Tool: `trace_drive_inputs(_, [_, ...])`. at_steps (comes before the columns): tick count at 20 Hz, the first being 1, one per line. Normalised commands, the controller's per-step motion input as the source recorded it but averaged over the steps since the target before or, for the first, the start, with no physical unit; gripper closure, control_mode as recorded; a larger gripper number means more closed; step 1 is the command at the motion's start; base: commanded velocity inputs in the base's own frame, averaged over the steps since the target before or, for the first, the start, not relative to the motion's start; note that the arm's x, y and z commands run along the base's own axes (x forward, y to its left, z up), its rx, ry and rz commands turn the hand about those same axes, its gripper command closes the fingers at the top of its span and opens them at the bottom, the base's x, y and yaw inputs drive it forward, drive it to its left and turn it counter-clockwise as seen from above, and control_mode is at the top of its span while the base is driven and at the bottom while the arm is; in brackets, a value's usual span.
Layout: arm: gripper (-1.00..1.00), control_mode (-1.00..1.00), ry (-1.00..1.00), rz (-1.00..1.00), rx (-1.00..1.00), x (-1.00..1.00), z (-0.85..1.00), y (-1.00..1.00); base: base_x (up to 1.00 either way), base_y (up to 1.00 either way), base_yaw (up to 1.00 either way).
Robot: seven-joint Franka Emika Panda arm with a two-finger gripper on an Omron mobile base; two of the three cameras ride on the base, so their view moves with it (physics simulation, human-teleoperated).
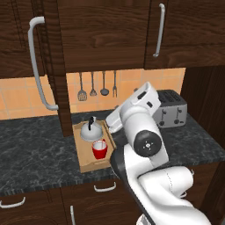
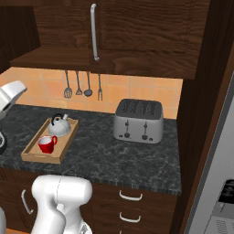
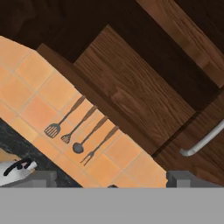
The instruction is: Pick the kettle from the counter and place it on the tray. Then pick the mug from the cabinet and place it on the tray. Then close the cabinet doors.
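The silver kettle (image 1: 91,130) (image 2: 59,125) stands at the back of the wooden tray (image 1: 84,163) (image 2: 31,153), and the red mug (image 1: 99,149) (image 2: 46,144) stands in front of it on the same tray. The tray rests on the dark counter (image 1: 35,145) (image 2: 114,155). My gripper (image 3: 113,180) is open with nothing between its fingers, and it faces the tiled wall and the cabinet (image 3: 131,87) underside. The kettle (image 3: 15,170) lies at its lower left. One cabinet door (image 1: 56,66) stands swung open on the left, its bar handle (image 1: 37,66) facing out. Another door (image 1: 184,30) is shut.
A silver toaster (image 1: 171,107) (image 2: 138,121) stands on the counter to the right of the tray. Several utensils (image 1: 96,85) (image 2: 82,84) (image 3: 78,131) hang on the orange tiles. A tall dark panel (image 2: 205,114) closes off the counter's right end. Drawers (image 2: 130,205) sit below.
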Motion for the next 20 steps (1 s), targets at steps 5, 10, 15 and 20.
trace_drive_inputs(5, [-1.00,-1.00,-0.23,-0.13,-0.06,0.00,-0.12,0.12,0.00,0.00,0.00])
trace_drive_inputs(10, [-1.00,-1.00,-0.18,-0.12,-0.04,0.00,-0.02,0.31,0.00,0.00,0.00])
trace_drive_inputs(15, [-1.00,-1.00,-0.14,-0.11,-0.03,0.00,-0.04,0.35,0.00,0.00,0.00])
trace_drive_inputs(20, [-1.00,-1.00,-0.01,-0.11,-0.06,0.00,-0.07,0.49,0.00,0.00,0.00])
